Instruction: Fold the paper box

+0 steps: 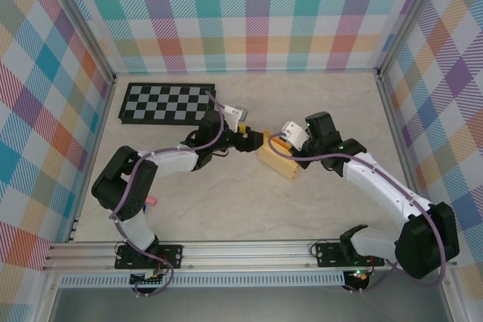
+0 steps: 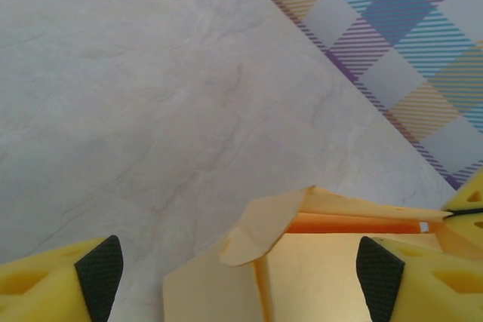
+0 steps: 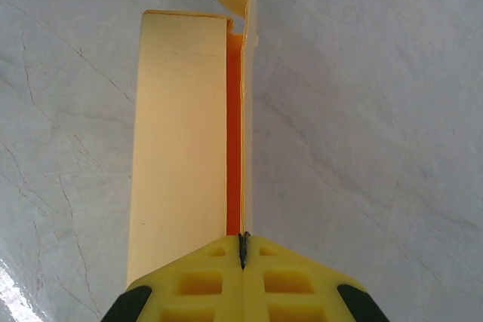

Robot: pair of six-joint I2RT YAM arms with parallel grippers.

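where the two arms meet, a little right of the desk's middle, the right hand holds the paper box [image 1: 279,160] up above the pale marble-patterned desk [image 1: 226,209]. it is a long, narrow box of yellow-orange card, half folded, and it is slanted, with one end to the far left and the other to the near right.

the right hand [image 1: 285,148] is at one end of the box. in the right wrist view the right hand [image 3: 243,250] has its two yellow fingers pressed together, and a thin upright edge of card is pinched between them. from there the paper box [image 3: 181,133] runs away from the camera. its broad pale panel is on the left in that view, and beside it a narrow slit shows the darker orange inside.

the left hand [image 1: 255,141] is at the other end. in the left wrist view the left hand [image 2: 238,271] is spread wide, and its black pads [image 2: 98,269] are well apart. the paper box [image 2: 324,269] sits between the fingers, but i cannot tell if any finger touches it. the end flap [image 2: 264,224] of the box is curled upward and bent over there.

a black-and-white checkerboard [image 1: 167,103] lies flat at the far left of the desk, well apart from the box. plaid walls [image 1: 256,13] stand around the desk on three sides.
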